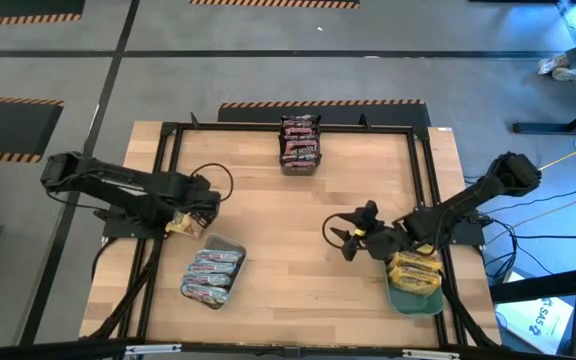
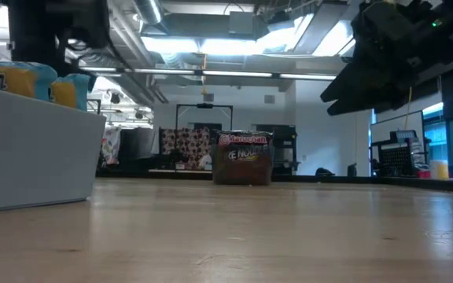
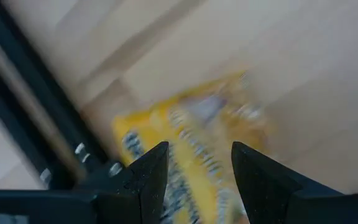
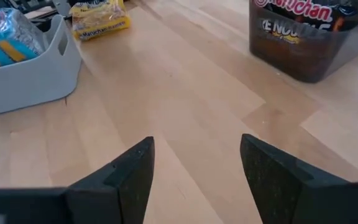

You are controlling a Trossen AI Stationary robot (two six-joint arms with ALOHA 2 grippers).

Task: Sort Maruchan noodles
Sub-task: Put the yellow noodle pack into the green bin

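A single yellow noodle packet (image 1: 179, 226) lies flat on the wood by the table's left frame rail. My left gripper (image 3: 194, 171) is open just above it, one finger on each side of the blurred yellow packet (image 3: 194, 134). No touch shows. My right gripper (image 1: 352, 237) hangs open over bare wood right of the table's middle, pointing toward the left edge. Light-blue packets fill a pale grey tray (image 1: 214, 273). Dark brown packets stand in a bin (image 1: 300, 143) at the far edge. Yellow packets are piled in the teal tray (image 1: 415, 280).
A black frame rail (image 1: 158, 190) runs along the left edge beside the yellow packet (image 4: 98, 18). The right wrist view looks across bare wood to the grey tray (image 4: 27, 74) and the brown-packet bin (image 4: 303, 37). The bin (image 2: 243, 158) stands far off in the low view.
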